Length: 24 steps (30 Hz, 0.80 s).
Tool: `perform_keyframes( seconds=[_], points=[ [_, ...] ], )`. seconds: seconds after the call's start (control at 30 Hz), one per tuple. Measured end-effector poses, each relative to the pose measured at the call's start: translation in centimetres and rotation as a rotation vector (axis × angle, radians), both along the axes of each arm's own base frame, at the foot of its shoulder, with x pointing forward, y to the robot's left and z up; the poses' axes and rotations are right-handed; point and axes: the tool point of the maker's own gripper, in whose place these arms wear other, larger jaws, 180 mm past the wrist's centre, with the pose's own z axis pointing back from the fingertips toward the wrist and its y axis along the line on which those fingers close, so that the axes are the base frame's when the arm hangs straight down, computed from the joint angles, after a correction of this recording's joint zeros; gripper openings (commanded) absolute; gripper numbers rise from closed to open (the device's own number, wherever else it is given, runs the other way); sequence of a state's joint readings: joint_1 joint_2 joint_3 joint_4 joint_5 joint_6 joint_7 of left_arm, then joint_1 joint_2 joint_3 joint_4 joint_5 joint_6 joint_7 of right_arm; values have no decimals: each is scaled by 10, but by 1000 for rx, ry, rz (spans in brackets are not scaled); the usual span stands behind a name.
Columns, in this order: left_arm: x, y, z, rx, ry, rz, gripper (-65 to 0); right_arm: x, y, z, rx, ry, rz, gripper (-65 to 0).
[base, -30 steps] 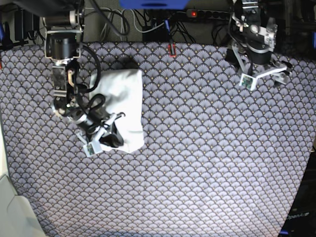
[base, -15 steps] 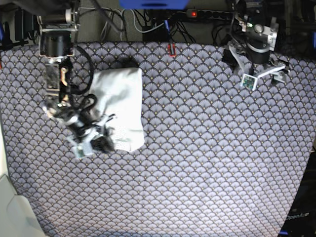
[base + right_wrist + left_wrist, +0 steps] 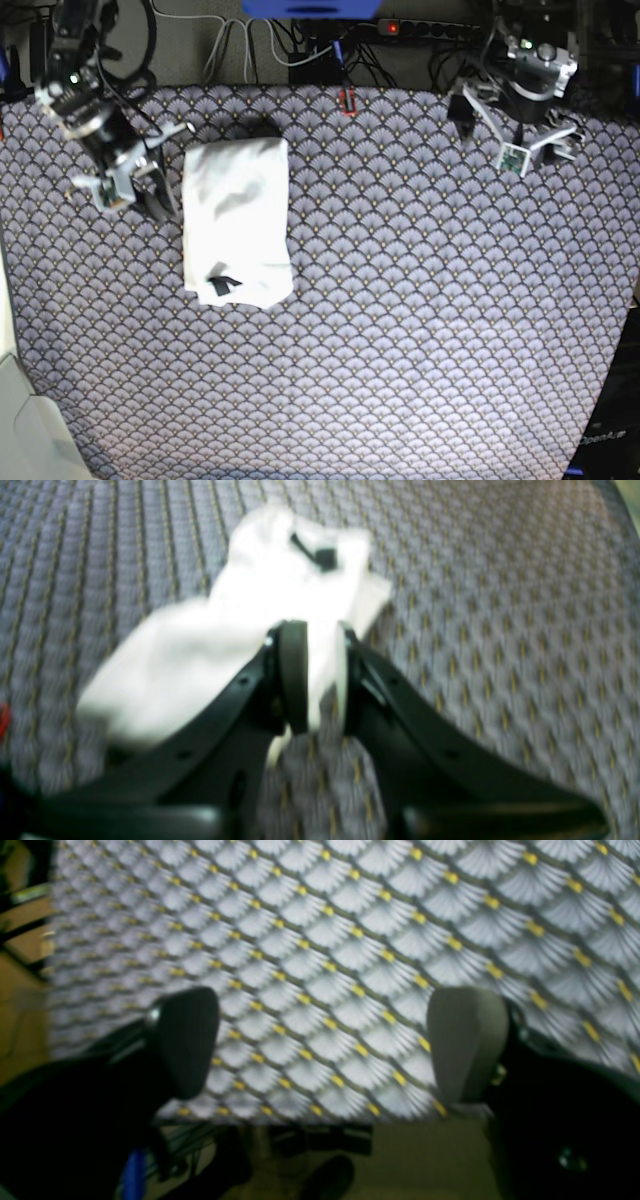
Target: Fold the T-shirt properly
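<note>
With the T-shirt (image 3: pixel 236 222) lying folded beside the empty, nearly closed right gripper (image 3: pixel 140 192), folding looks finished; left gripper (image 3: pixel 325 1040) gapes, empty; next, perhaps, parking both arms.

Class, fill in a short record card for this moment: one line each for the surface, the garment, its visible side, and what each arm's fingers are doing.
Surface: table covered in a fan-patterned cloth
Garment: T-shirt, folded into a compact upright rectangle, lying flat
Visible side: plain white, small dark tag near the lower edge; no print showing
Right gripper: beside the shirt's left edge, fingers nearly together, holding nothing
Left gripper: far corner of the table, fingers wide apart, empty
</note>
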<state>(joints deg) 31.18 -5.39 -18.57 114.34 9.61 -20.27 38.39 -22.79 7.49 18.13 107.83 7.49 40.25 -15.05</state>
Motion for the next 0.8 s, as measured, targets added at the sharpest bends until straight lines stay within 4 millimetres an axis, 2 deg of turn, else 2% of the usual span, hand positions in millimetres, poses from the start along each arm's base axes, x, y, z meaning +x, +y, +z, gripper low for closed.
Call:
perform_keyframes(
  seconds=[0.13,0.33,0.53,0.67,0.8],
  points=[
    [-10,10,-2,10,21,-4,0,-38,-22,-14,-26,81,-77,-564],
    [-28,9,-10,-5,67,-14,0,-92,-47,-35,-43,201,-180,-565],
    [-45,6,-17,-22,105,-13,0,-135,-57,-34,-1,212,-283,-565],
    [-56,4,-21,-46,134,-11,0,-166,-53,-43,1,292,-279,-566],
    [-67,2,-24,-69,157,-11,0,-185,-54,-47,-3,338,-285,-566]
  ],
)
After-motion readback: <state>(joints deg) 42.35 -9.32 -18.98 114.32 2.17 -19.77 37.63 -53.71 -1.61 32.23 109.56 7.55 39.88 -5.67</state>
